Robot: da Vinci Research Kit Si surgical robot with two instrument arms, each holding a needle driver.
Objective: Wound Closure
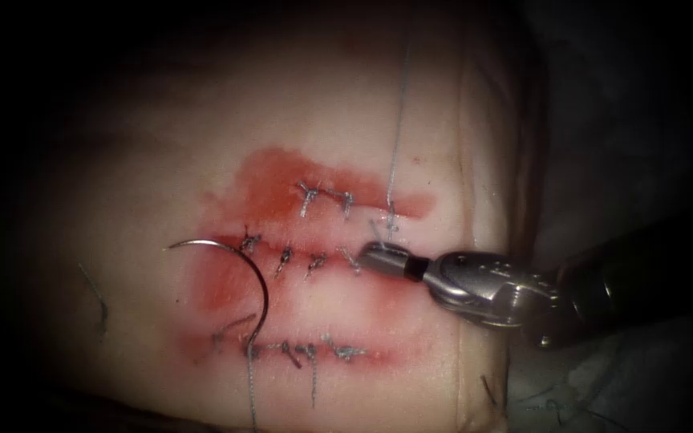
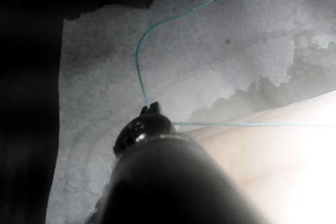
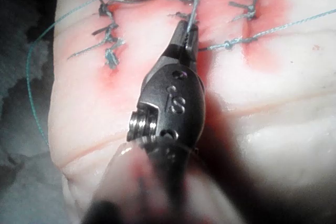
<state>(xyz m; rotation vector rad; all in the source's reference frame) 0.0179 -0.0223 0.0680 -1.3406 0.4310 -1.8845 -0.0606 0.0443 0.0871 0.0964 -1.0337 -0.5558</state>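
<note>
Now the right tool [image 1: 372,255] clamps a short thread end [image 3: 193,10] at the middle cut's right end. Unheld, the needle [image 1: 252,277] curves over the tissue [image 1: 162,160], left of three stitched cuts. Apart, the left tool [image 2: 151,109] grips thread [image 2: 157,27] beside the tissue.

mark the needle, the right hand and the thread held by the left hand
needle [image 1: 260,282], endoscope view, mid-curve, lying free on the tissue.
right hand [image 1: 368,255], endoscope view, tip of the jaws, shut on a thread end.
thread [image 2: 138,64], left wrist view, strand rising from the left hand.
</note>
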